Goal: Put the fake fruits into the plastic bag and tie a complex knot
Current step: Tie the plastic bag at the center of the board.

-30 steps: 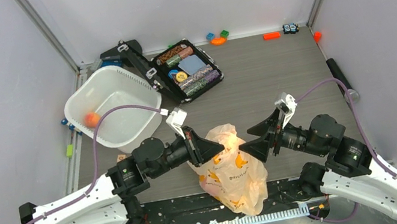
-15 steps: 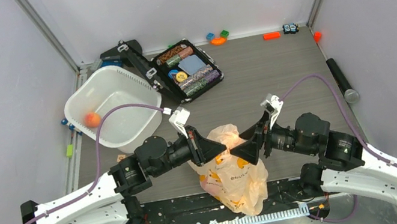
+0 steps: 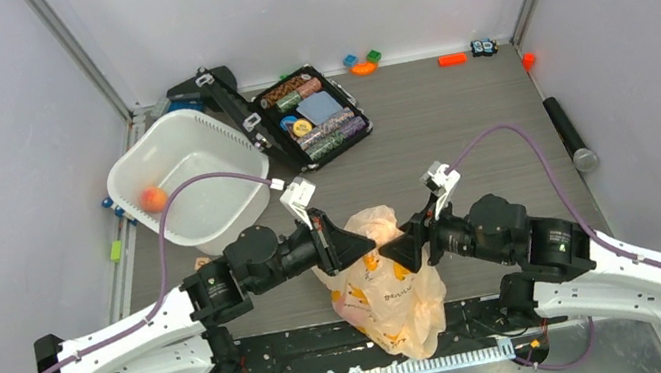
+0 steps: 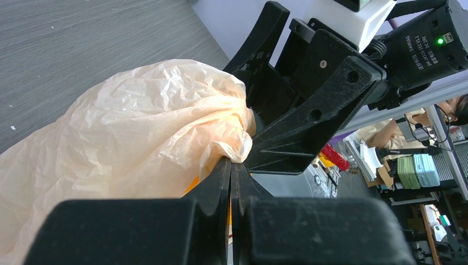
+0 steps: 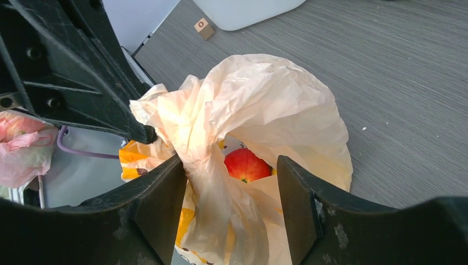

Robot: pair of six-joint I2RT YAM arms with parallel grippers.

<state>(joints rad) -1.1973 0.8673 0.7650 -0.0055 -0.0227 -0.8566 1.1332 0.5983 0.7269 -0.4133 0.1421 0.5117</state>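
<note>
Top external view: the left gripper (image 3: 373, 249) and the right gripper (image 3: 389, 257) meet tip to tip above the table (image 3: 460, 134). The plastic bag (image 3: 392, 303) bulges directly under both sets of tips and hangs down toward the arm bases. Well away from the left gripper, past its wrist, a white tub (image 3: 185, 160) holds one small orange fruit (image 3: 152, 198); an open case of chips (image 3: 313, 116) lies beyond the tub.

Left wrist view: the left gripper (image 4: 230, 164) is clenched, and a fold of the bag (image 4: 138, 127) runs into its closed tips, so it is pinching the film. The crinkled bulk of the bag sits just ahead and to one side, and the black right gripper stands right behind it.

Right wrist view: the right gripper (image 5: 232, 165) is released, with its two fingers (image 5: 165, 193) apart on either side of a twisted strand of the bag (image 5: 265, 99) (the strand brushes one finger but is not squeezed). A red apple (image 5: 245, 167) shows inside the bag, between and just beyond the fingers. The left gripper (image 5: 148, 133) touches the gathered edge.
</note>
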